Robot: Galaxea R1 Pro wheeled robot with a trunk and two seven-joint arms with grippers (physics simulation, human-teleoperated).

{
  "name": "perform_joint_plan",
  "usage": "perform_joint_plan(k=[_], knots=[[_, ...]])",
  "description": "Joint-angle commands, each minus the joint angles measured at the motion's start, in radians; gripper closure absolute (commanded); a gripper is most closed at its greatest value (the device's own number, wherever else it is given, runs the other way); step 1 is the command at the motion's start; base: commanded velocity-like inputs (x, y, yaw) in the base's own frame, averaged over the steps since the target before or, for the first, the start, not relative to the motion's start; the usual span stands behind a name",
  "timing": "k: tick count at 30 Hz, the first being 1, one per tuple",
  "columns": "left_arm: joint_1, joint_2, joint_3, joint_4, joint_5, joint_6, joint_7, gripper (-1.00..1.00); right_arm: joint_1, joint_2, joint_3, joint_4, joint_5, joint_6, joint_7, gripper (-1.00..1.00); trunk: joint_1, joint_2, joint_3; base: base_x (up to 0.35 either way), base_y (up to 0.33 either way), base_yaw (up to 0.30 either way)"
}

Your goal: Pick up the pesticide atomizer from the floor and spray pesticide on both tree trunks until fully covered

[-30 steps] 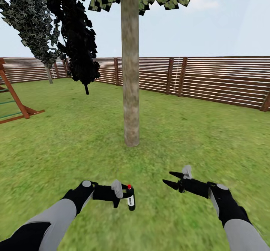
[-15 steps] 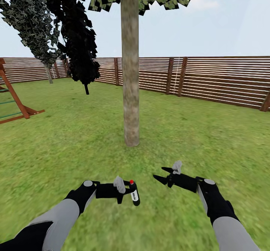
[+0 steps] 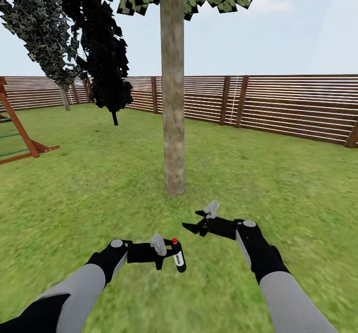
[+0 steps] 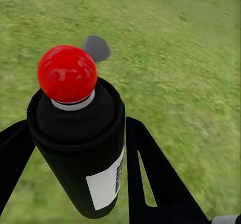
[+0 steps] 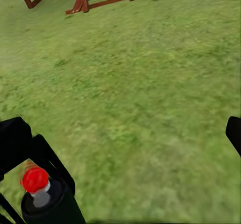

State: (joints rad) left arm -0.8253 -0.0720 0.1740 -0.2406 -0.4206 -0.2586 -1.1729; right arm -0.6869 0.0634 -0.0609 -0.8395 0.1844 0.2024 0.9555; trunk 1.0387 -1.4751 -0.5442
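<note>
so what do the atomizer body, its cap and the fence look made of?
Pesticide atomizer: matte black plastic or metal, unclear, with a white label. Red cap: glossy plastic, judging by highlights. Fence: brown horizontal wooden slats on darker posts.

Bright, even daylight is rendered – hardly any cast shadows are seen, and the grass [image 3: 278,173] is softly blurred.

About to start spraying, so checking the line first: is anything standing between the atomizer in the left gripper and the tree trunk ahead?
Nothing visible does. Only open lawn lies between the atomizer in the left gripper and the tree trunk; the right gripper hovers off to the side.
</note>
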Motion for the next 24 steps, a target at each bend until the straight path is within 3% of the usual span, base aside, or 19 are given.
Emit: perform_joint_plan(k=[1,6,24], knots=[[0.000,0.000,0.001,0.000,0.000,0.000,0.001,1.00,0.000,0.001,0.013,0.001,0.000,0.000,-0.001,-1.00,0.000,0.000,0.000,0.000,0.000,0.000],[0.000,-0.001,0.001,0.001,0.000,0.001,0.001,1.00,0.000,0.016,0.036,0.004,0.000,0.000,-0.001,-1.00,0.000,0.000,0.000,0.000,0.000,0.000],[0.000,-0.003,0.001,0.001,0.000,0.001,0.001,1.00,0.000,0.022,0.040,0.082,0.000,-0.010,0.045,-1.00,0.000,0.000,0.000,0.000,0.000,0.000]])
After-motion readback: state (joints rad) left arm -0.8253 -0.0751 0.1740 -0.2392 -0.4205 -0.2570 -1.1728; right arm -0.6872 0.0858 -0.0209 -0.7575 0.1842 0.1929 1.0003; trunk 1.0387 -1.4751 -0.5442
